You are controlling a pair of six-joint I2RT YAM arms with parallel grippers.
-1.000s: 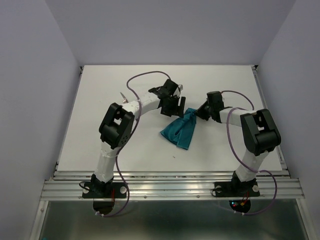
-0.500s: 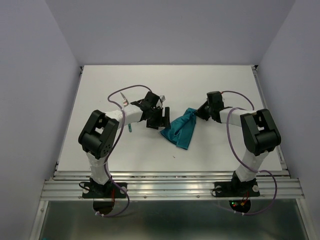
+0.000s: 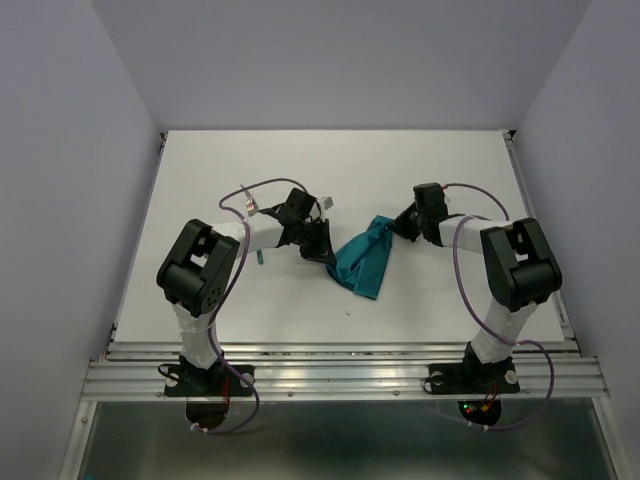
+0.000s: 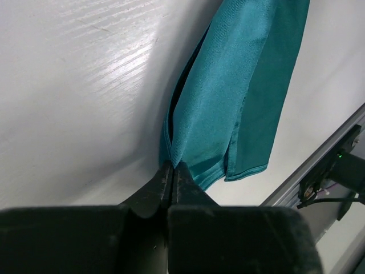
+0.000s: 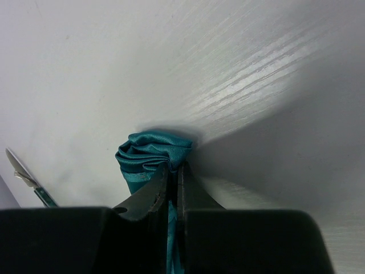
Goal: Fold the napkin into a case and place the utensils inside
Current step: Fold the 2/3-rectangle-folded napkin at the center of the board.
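The teal napkin (image 3: 362, 260) lies as a folded, partly bunched strip on the white table between my two arms. My left gripper (image 3: 328, 255) is shut on its left near corner; in the left wrist view the jaws (image 4: 173, 166) pinch the hem, and the napkin (image 4: 239, 97) stretches away from them. My right gripper (image 3: 393, 229) is shut on the gathered far-right end, where the napkin (image 5: 151, 151) shows as crumpled folds at the fingertips (image 5: 174, 169). One utensil (image 3: 249, 205) shows a silver head beyond my left forearm, and its teal handle (image 3: 258, 256) shows below the forearm. In the right wrist view the utensil (image 5: 23, 171) lies at the far left.
The white table (image 3: 200, 180) is walled in by pale panels at the back and on both sides. A metal rail (image 3: 340, 375) runs along the near edge and carries both arm bases. Purple cables loop over each arm.
My left arm swung away from the napkin's far end, came down at its left near corner and closed on the hem. The right gripper kept its hold, and the napkin shifted slightly.
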